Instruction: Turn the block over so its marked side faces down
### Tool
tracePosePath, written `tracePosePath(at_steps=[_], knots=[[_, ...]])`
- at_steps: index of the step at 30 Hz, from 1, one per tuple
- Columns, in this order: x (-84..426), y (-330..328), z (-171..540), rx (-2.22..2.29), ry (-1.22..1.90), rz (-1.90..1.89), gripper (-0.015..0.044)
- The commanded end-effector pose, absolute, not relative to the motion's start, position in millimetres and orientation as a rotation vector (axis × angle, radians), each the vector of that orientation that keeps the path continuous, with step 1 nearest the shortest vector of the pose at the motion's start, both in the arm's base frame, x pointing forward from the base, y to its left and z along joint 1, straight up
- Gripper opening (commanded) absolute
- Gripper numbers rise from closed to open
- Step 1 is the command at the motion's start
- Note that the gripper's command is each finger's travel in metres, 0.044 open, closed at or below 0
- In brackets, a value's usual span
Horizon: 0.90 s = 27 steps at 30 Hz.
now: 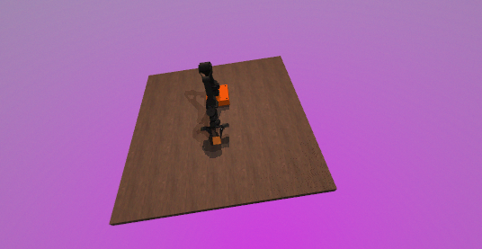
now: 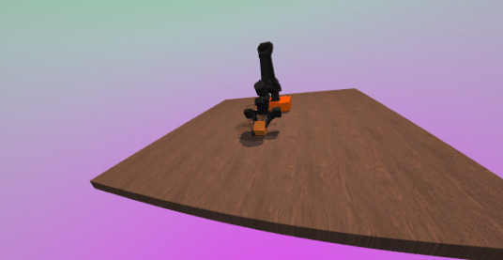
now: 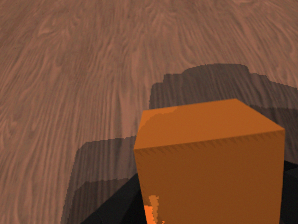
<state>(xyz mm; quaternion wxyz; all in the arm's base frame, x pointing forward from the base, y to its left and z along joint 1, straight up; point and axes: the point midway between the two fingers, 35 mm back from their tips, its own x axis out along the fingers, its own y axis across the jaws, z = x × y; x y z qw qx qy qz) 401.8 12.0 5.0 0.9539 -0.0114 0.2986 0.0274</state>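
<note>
An orange block (image 1: 217,140) (image 2: 259,128) (image 3: 212,177) is held at the fingertips of my gripper (image 1: 216,137) (image 2: 260,122). The gripper is shut on it, with the dark fingers on either side of the block in the wrist view. The block is low over the brown wooden table (image 1: 270,157) (image 2: 328,164) (image 3: 60,60), with shadows close around it. I cannot tell whether its underside touches the wood. The faces that show look plain orange, with a brighter lit patch at the lower left in the wrist view. No mark can be made out; the other faces are hidden.
The arm's orange base (image 1: 224,95) (image 2: 282,103) stands behind the gripper, toward the table's far edge. The black arm (image 1: 209,90) (image 2: 266,66) rises from it and reaches down to the block. The table's near edge lies well in front of the block.
</note>
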Motion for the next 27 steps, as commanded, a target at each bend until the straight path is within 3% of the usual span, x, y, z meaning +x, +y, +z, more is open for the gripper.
tracePosePath(at_steps=[1, 24, 27], knots=[[396.2, 12.4, 1.3, -0.018, 0.571, 0.059, 0.0000], [389.4, 12.3, 7.0, -0.015, 0.478, 0.060, 0.0000], [389.4, 12.3, 7.0, -0.015, 0.478, 0.060, 0.0079]])
